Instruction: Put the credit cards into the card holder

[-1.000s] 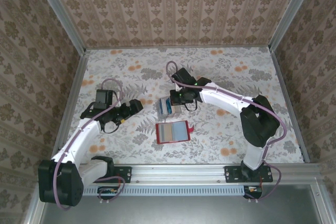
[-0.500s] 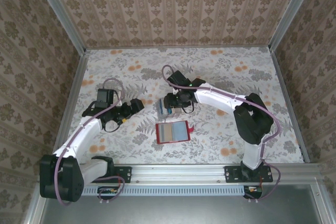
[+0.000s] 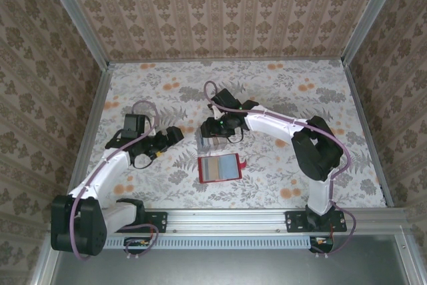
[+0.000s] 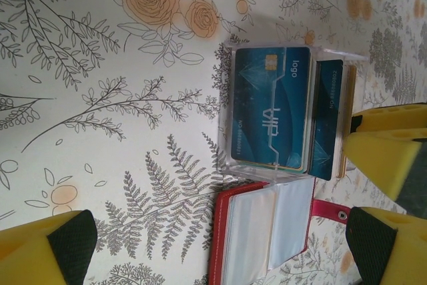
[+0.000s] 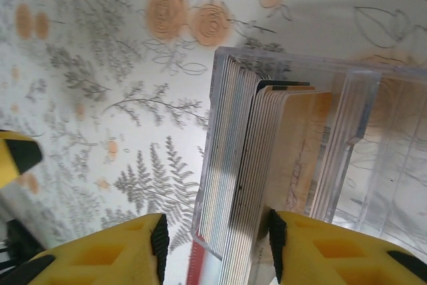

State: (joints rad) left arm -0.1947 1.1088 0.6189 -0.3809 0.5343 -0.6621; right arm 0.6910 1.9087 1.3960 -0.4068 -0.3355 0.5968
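The credit cards (image 4: 270,115) stand as a stack in a clear plastic box (image 4: 287,173), a blue card facing out. In the right wrist view the credit cards (image 5: 243,151) show edge-on, with a tan one on the right. My right gripper (image 5: 217,245) is open and straddles the stack: its right pad is at the tan card, and its left pad stands clear of the box wall. The red card holder (image 3: 219,168) lies open just in front of the box, pale pockets up. My left gripper (image 4: 220,251) is wide open and empty, hovering left of the card holder (image 4: 267,235).
The clear box (image 5: 353,131) has an unfilled section to the right of the stack. Patterned walls enclose the floral table (image 3: 276,149) on three sides, and a metal rail (image 3: 227,218) runs along its near edge. The wallet's red clasp strap (image 4: 330,210) sticks out sideways.
My right gripper slid left and down onto the card box, and its jaws went from shut to open around the stack. The left arm has barely moved.
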